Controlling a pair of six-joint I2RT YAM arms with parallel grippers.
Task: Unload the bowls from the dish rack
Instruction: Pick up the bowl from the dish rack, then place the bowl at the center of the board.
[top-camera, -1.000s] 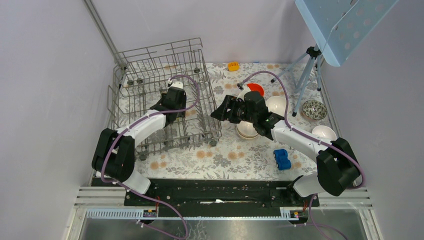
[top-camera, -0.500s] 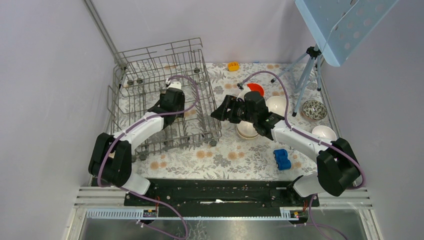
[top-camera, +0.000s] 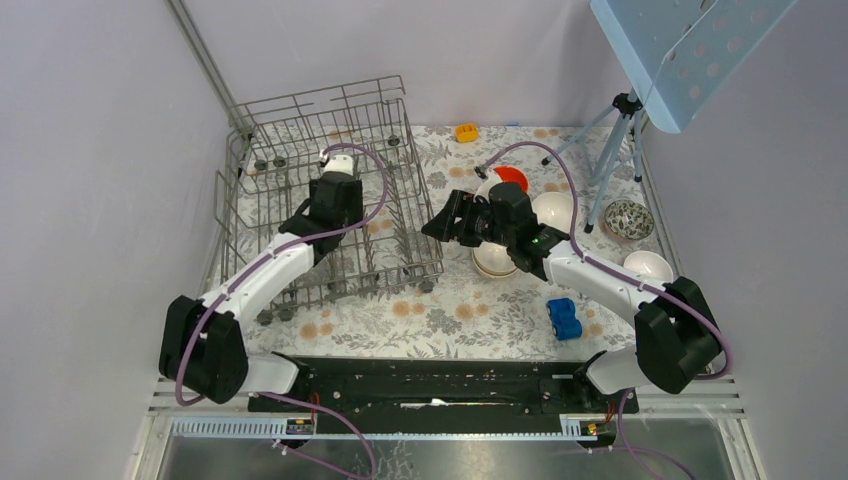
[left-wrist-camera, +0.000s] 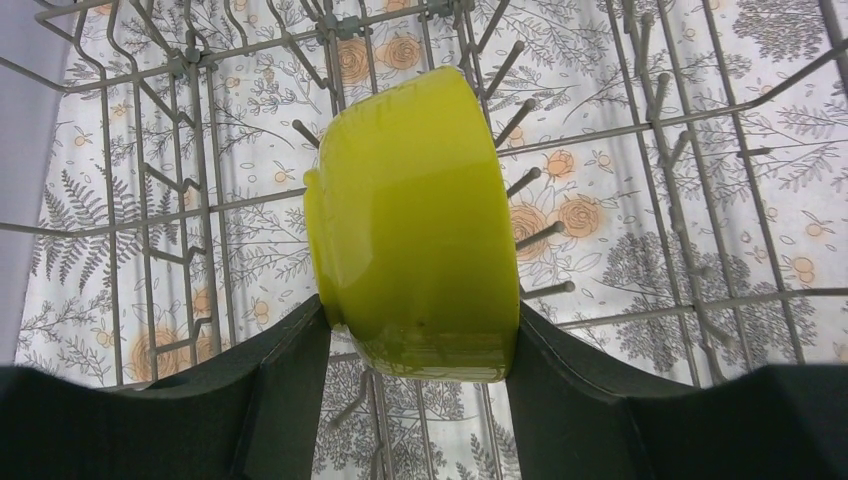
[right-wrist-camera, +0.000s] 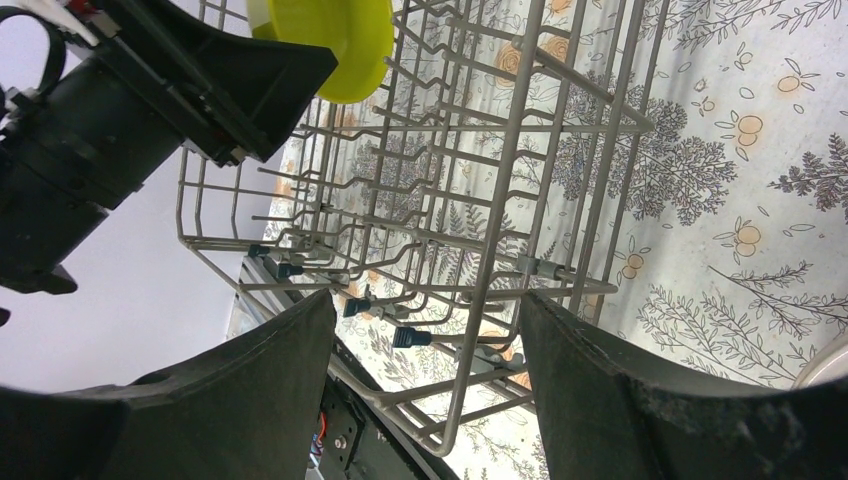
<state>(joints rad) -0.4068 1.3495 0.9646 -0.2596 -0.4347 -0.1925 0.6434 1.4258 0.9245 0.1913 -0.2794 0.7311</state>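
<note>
one dish rack (top-camera: 262, 215) — one yellow-green bowl (left-wrist-camera: 415, 230), two white (top-camera: 553, 210) (top-camera: 648, 265), one orange-red (top-camera: 513, 179), one mottled (top-camera: 629, 218), one beige (top-camera: 492, 265); one blue car (top-camera: 565, 318).

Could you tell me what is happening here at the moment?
The left gripper is lifting up out of the dish rack, its fingers closed on a yellow-green bowl turned on edge. The right gripper hangs open and empty beside the rack's right side. Other bowls already sit out on the table to the right.
</note>
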